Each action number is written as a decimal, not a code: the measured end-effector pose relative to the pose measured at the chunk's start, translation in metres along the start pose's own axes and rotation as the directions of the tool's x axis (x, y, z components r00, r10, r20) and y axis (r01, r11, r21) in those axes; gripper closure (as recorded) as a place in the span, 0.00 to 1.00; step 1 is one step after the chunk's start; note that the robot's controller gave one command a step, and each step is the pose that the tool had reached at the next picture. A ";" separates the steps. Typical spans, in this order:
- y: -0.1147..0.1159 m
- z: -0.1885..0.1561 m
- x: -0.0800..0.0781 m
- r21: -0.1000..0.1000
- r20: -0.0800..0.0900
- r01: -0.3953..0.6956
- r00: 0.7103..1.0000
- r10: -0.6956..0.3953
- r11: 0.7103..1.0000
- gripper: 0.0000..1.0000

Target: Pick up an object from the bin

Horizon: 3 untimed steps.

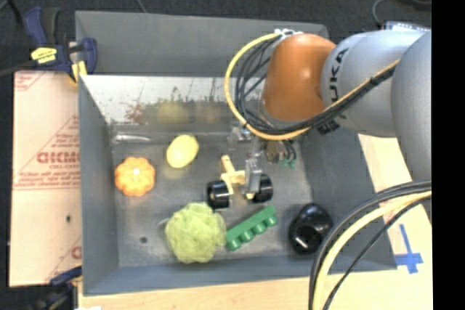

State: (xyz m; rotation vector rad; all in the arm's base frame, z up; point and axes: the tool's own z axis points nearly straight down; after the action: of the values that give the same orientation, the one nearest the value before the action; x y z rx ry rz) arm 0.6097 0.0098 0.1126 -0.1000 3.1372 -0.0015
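Gripper [251, 173] hangs below the orange wrist cover [294, 80] and sits low in the middle of the bin [98, 178], directly at a small toy [232, 181] made of a cream-coloured body with a black wheel-like end on each side. Whether the gripper is open or closed cannot be told, though the tip shows below the wrist and its cable loop; nor can it be told whether the toy is already clamped. The toy lies on the bin floor at centre, slightly toward the near wall, with its long axis running left to right. Judged by its look, it is light, stiff moulded plastic with a smooth surface. The round black ends are likely to roll or slip under pressure, so the recommended hold is across the cream middle section, where the faces appear flatter and narrower. A moderate closing force should be enough; the part does not look fragile. Just beside the toy, toward the near right, lies a green toothed bar [251, 227], close enough to be nudged during a lift. A pale green fuzzy lump [194, 231] rests near the near wall, touching or almost touching the bar's left end. A black rounded object [311, 229] sits in the near right corner. A yellow oval fruit [182, 152] and an orange pumpkin shape [135, 176] lie well apart to the left.
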 end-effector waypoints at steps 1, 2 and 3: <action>0.006 0.002 0.019 -0.001 0.002 -0.123 0.992 0.123 0.992 0.00; -0.005 0.039 0.015 0.001 0.004 -0.110 0.994 0.110 0.994 0.00; 0.005 0.042 0.022 -0.001 0.001 -0.292 0.956 0.292 0.956 1.00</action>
State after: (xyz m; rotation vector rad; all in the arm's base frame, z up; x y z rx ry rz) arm 0.5873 0.0130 0.0707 0.3636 3.1164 0.0005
